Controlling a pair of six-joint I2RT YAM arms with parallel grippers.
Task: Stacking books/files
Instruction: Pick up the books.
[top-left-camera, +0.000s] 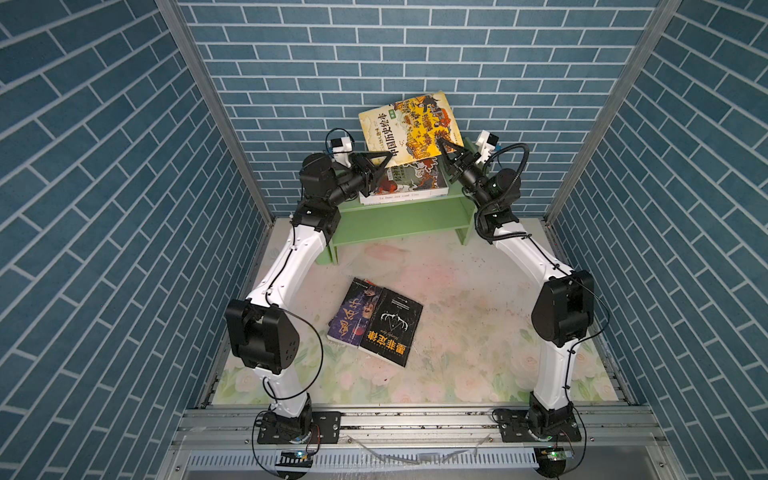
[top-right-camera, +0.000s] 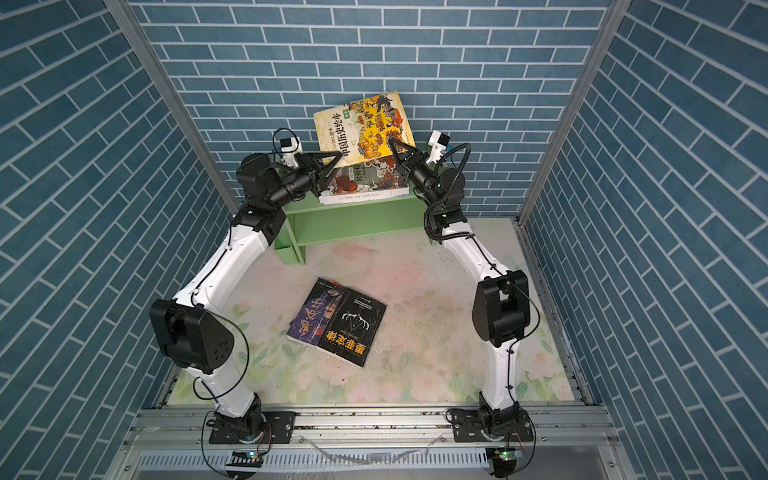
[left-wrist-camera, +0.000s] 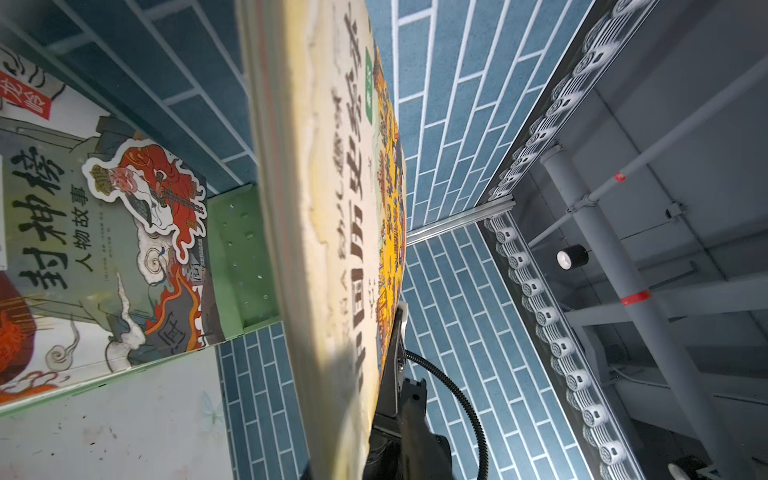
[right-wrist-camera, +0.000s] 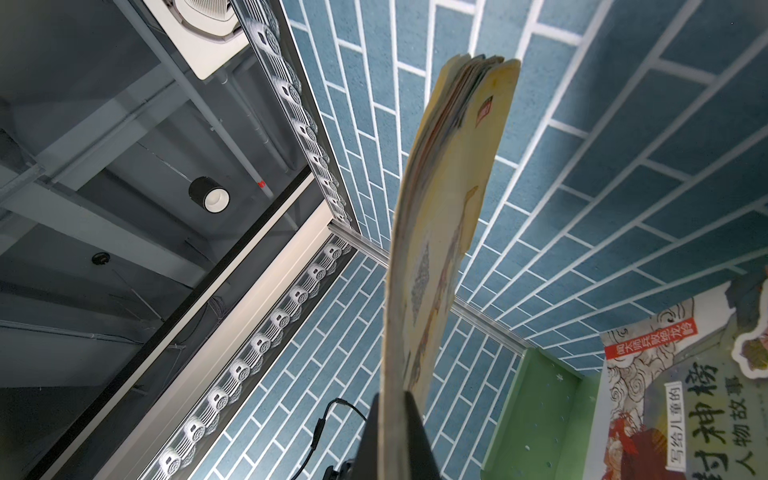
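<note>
We hold the yellow picture book (top-left-camera: 409, 124) tilted above the shelf (top-left-camera: 399, 216), spanning both grippers: right gripper (top-left-camera: 440, 143) clamped on one edge, left gripper (top-left-camera: 388, 154) pinched on the opposite corner. The red-green book (top-left-camera: 415, 178) tops the stack just below; black book (top-left-camera: 390, 326) and purple book (top-left-camera: 353, 311) lie on the table (top-left-camera: 478, 332)

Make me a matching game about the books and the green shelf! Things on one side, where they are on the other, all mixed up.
Things:
1. yellow book
2. black book
3. red-green book
4. green shelf

Places:
A. lying flat on the flowery table
B. standing by the back brick wall
C. held in the air by the left gripper and the right gripper
D. on top of the pile on the shelf

Pairs: 1-C, 2-A, 3-D, 4-B.
</note>
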